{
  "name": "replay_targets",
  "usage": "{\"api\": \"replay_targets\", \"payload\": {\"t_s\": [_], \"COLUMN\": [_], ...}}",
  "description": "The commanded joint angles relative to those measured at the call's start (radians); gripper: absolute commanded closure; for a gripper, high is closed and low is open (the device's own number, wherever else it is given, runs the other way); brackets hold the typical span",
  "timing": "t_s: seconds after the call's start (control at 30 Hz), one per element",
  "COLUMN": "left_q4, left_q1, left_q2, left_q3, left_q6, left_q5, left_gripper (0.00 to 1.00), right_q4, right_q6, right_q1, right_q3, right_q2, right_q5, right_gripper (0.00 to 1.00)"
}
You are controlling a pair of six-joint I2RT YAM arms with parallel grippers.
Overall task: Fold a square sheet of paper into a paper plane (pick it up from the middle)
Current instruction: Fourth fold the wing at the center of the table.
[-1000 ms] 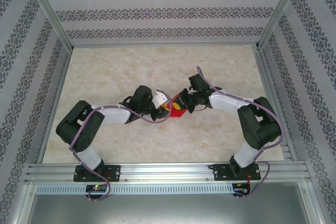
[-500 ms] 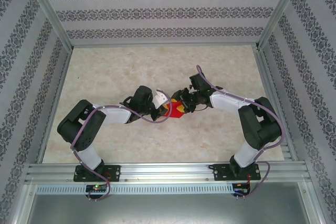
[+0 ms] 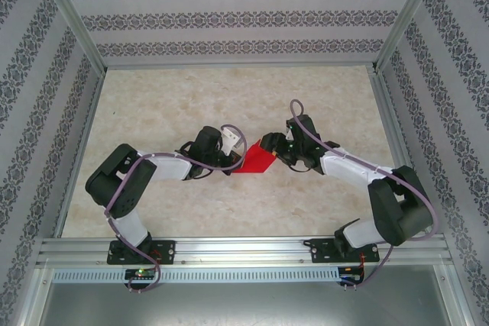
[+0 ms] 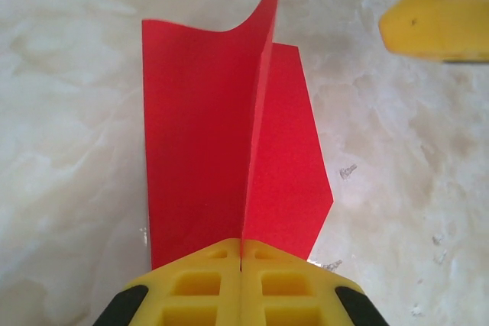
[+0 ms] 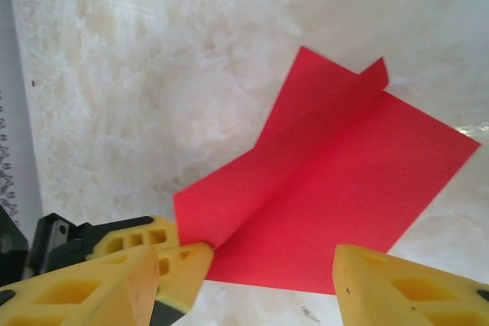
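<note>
at the bottom edge of the left wrist view, the left gripper [image 4: 241, 256] is clenched on the near edge of the creased square sheet of paper [image 4: 199, 135], one flap standing upright. in the top view the sheet sits mid-frame, with the right gripper [image 3: 267, 144], jaws apart and released, at its upper right.

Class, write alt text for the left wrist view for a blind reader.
A shut yellow pincer clamps the near end of a creased red sheet of paper, one flap standing up and curling, the rest spread over a pale marbled table.
</note>
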Motion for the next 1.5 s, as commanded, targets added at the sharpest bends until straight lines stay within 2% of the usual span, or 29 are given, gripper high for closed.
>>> {"api": "replay_targets", "payload": {"t_s": [0.0,0.23,0.83,1.27,1.47], "left_q4": [0.026,0.049,-0.002,-0.044,-0.075], "left_q1": [-0.012,-0.011,-0.008,0.013,0.022], "left_q2": [0.025,0.046,0.074,0.053,-0.014], "left_q3": [0.024,0.017,0.061,0.074,0.061], "left_q6": [-0.185,-0.319,-0.357,-0.366,-0.352], "left_q5": [0.044,0.062,0.093,0.088,0.033], "left_gripper": [0.93,0.93,0.89,0.70,0.66], "right_q4": [0.109,0.171,0.189,0.151,0.080], "right_q6": [-0.041,-0.004,-0.001,-0.003,0.002], "right_q1": [0.019,0.049,0.069,0.065,0.062], "right_q3": [-0.032,-0.017,0.043,0.055,0.073], "right_q2": [0.017,0.114,0.238,0.279,0.288], "right_q5": [0.032,-0.008,-0.027,-0.006,0.026], "right_gripper": [0.38,0.41,0.47,0.48,0.46]}}
